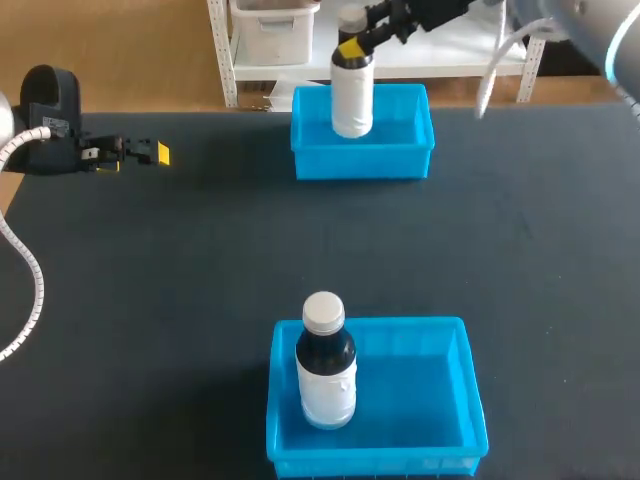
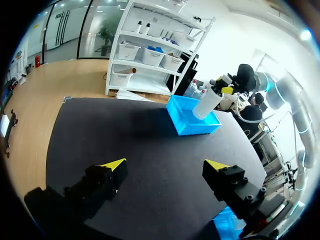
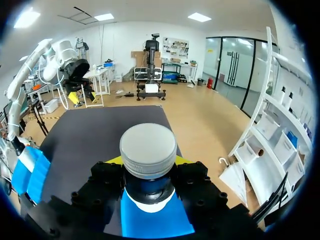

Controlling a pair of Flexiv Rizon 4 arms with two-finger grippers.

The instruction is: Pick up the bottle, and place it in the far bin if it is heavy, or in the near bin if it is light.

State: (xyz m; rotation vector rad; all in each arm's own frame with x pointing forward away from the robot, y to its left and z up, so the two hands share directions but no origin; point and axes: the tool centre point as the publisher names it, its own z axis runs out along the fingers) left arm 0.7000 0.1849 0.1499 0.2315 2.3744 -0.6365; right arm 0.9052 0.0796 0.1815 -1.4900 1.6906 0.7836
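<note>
- Bottle (image 1: 352, 100): white, held over the far bin (image 1: 405, 150) at 12 o'clock on the table (image 1: 200, 260). Its lower end is inside the bin walls. I cannot tell whether the base touches the bin floor.
- Right gripper (image 1: 352, 47): clamped on the bottle neck just under the cap (image 3: 148, 149), one finger on each side.
- Left gripper (image 2: 165, 167): fingers apart, holding nothing, at about 10 o'clock near the table edge, well away from both bins.
- Near bin (image 1: 420, 440): at 6 o'clock. A second bottle (image 1: 326, 370), dark above and white below, stands upright in its 9 o'clock half.
- Status, as I judge it: the bottle has been sorted as heavy, and only seating and release remain.
- Risk 1, tip-over: in the left wrist view the bottle leans. If I release before the base sits flat, it could topple inside the bin or against a wall.
- Risk 2, drop: if I open the fingers while the base is off the floor, a heavy bottle could bounce and shift the bin.
- Risk 3, snag: the fingers sit close under the cap. If I lift before they are fully apart, they could catch the cap and drag the bottle over.
- Risk 4, wall contact: the bottle is toward the bin's 9 o'clock side, so any sideways drift on descent could push it against that wall.
</note>
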